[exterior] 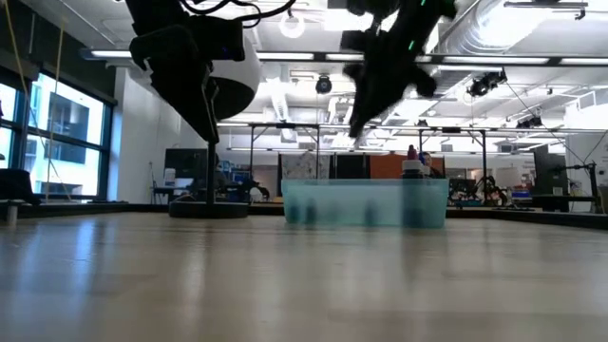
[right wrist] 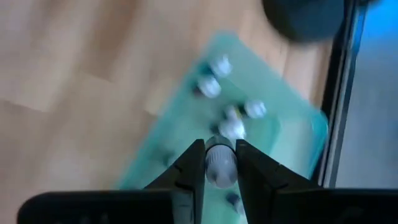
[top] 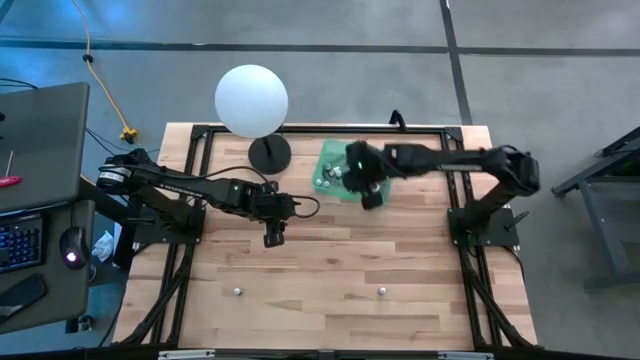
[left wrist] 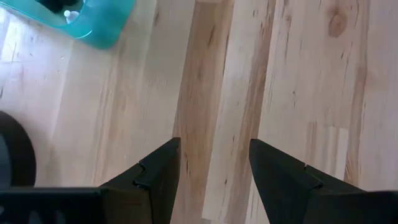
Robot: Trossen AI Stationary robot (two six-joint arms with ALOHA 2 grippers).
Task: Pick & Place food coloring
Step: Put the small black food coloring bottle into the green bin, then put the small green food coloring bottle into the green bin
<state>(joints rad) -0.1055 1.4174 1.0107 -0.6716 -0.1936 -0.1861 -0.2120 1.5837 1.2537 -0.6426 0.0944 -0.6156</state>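
- Food coloring bottle sits pinched between the right gripper fingers, above the green bin, upper middle of the high view.
- Two bottles wait low on the table.
- Left gripper hangs open, empty.

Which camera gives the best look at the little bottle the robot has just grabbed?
The right wrist view: the bottle sits between the right gripper fingers, above the green bin. In the high view the gripper hides it; the low view shows only the arm; the left wrist view misses it.

The wooden table carries a green bin; a globe lamp; two small bottles.
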